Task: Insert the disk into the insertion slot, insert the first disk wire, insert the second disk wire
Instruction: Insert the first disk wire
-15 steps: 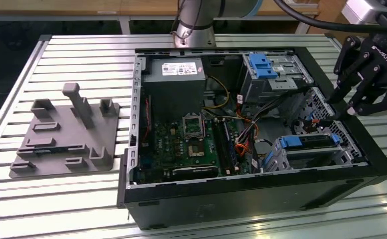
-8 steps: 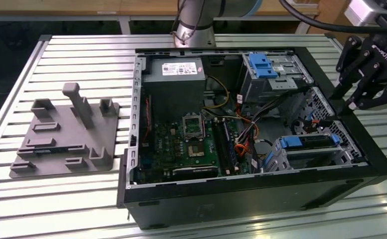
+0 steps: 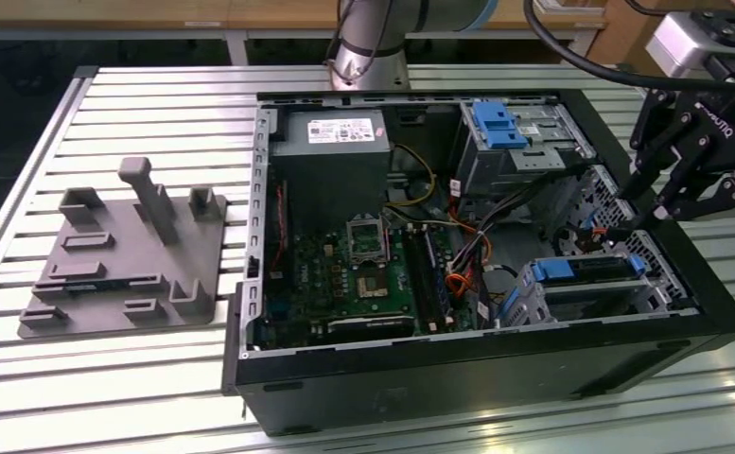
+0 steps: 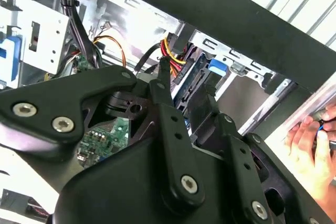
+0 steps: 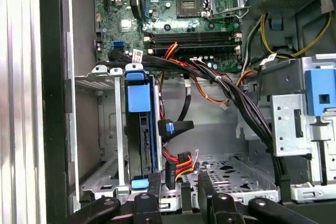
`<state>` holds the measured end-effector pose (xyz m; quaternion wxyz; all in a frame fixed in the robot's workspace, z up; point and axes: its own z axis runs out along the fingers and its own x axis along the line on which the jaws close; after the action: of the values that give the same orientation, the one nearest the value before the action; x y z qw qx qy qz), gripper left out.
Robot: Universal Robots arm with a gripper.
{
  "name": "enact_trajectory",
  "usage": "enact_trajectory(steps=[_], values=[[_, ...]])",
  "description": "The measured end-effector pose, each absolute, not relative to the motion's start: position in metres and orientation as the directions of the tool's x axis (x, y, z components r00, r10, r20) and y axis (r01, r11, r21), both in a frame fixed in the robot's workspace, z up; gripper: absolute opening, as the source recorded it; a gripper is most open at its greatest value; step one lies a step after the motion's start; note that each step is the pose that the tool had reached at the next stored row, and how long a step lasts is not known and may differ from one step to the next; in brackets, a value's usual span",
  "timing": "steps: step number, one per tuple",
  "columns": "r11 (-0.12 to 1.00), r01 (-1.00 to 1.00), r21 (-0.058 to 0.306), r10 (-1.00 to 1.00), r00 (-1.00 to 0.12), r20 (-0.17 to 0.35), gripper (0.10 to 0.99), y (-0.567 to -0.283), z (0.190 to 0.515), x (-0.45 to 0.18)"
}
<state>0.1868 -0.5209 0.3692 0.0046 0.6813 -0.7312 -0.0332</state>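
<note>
The disk (image 5: 140,140), in its bright blue caddy, stands on edge inside the insertion slot (image 5: 100,81), the low silver perforated cage. In the exterior view the disk (image 3: 588,274) sits in that cage (image 3: 594,305) at the case's near right corner. My gripper (image 5: 178,181) is open just short of a black connector with red and yellow wires (image 5: 173,167) beside the disk. A second black connector with a blue tab (image 5: 171,128) hangs next to the caddy. I cannot tell whether either is seated. My gripper (image 3: 651,210) hovers over the case's right wall.
The open computer case (image 3: 468,364) lies on a slatted metal table. A taller grey cage with a blue latch (image 3: 506,123) stands at the back right. Cable bundles (image 5: 231,93) cross the bay. A grey fixture plate (image 3: 128,255) lies on the exterior view's left. A person's hand (image 4: 310,137) is outside the case wall.
</note>
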Motion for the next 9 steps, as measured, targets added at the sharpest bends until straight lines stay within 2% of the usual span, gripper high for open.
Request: enact_trajectory(steps=[5, 9], values=[[0.070, -0.996, 0.054, -0.997, -0.072, -0.031, 0.412, -0.5210, 0.3665, 0.1867], [0.073, -0.996, 0.052, -0.997, -0.073, 0.000, 0.412, -0.5174, 0.3629, 0.1867]])
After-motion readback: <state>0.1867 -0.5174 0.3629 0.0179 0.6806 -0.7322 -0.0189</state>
